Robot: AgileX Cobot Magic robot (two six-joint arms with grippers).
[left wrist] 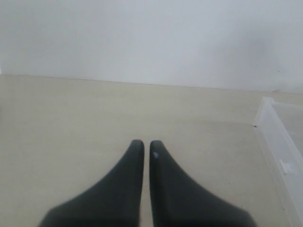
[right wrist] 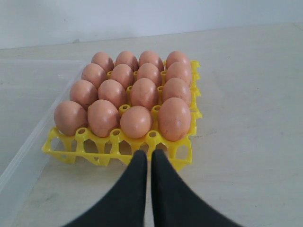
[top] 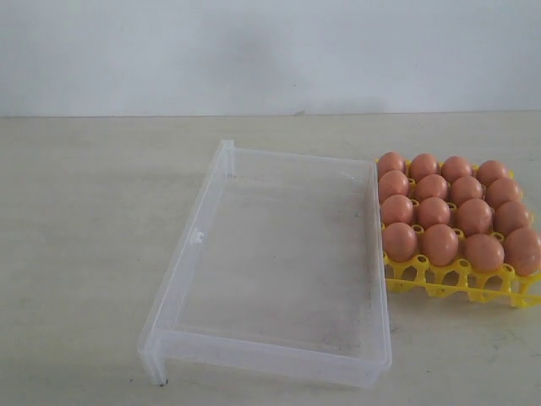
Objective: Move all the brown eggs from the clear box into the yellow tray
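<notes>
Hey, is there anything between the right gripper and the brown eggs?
Hardly anything. The shut right gripper points straight at the eggs, which sit in the tray; only the tray's near rim lies between. The box sits off to the side, holding no eggs.

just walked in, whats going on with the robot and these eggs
Nothing is being handled right now. The brown eggs all sit in the yellow tray, four rows of four, and the clear box beside it holds no eggs. The left gripper is shut and empty over the table, off to one side of the box. The right gripper is shut and empty, well above the table and back from the tray. The egg move looks finished.
</notes>
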